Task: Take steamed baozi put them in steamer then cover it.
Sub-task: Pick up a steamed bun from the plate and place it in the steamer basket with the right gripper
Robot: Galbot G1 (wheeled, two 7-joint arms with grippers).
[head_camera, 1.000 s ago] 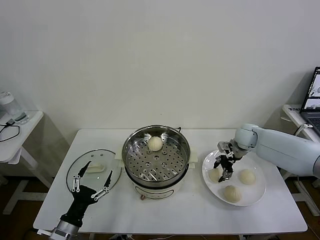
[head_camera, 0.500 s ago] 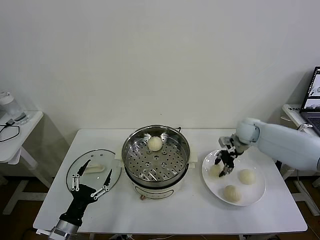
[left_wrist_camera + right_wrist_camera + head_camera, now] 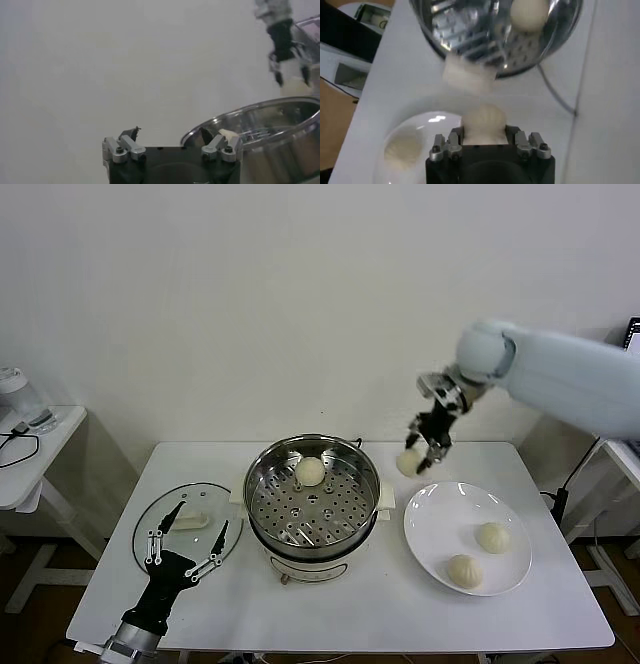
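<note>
While the steamer (image 3: 313,499) sat mid-table with one bun inside, the cover (image 3: 188,526) lay left of it by the idle, spread left gripper (image 3: 182,550). The right gripper (image 3: 428,442) held a steamed baozi (image 3: 409,461) aloft between steamer and plate (image 3: 435,534); best lowered onto bare tray before letting go.

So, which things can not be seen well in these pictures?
- Right tool: in the head view its fingers are blurred.
- Plate: right wrist view cuts it at the bottom edge, and the bun on it is blurred.
- Lid: in the head view the open left tool covers part of it.
- Steamer: left wrist view cuts it at the edge.
</note>
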